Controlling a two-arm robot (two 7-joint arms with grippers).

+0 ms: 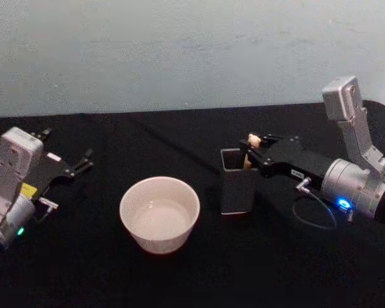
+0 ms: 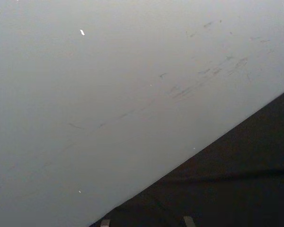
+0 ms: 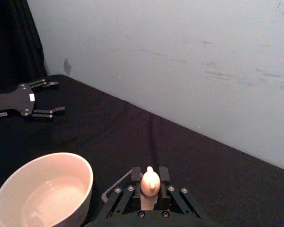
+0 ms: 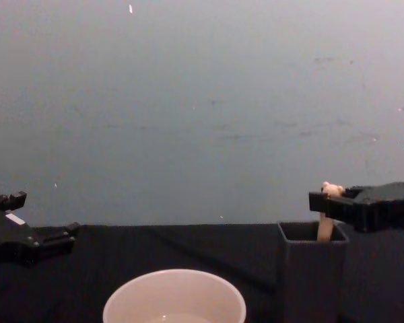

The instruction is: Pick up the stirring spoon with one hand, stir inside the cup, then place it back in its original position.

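Observation:
The stirring spoon (image 1: 249, 155) stands in the dark grey square holder (image 1: 237, 189), its beige bear-head top (image 3: 150, 181) poking out above the rim. My right gripper (image 1: 251, 147) reaches in from the right and is shut on that handle top, just above the holder (image 4: 310, 276). In the chest view the beige handle (image 4: 325, 227) runs down from the right gripper (image 4: 325, 202) into the box. The cream-white cup (image 1: 157, 242) holds clear liquid and sits left of the holder, a short gap apart. My left gripper (image 1: 67, 146) rests open at the far left.
A black cloth covers the table (image 1: 179, 135), and a pale wall (image 1: 179, 51) rises behind its far edge. A cable (image 1: 314, 212) loops under the right wrist. Bare cloth lies between the cup (image 3: 83, 189) and the left gripper (image 3: 49, 98).

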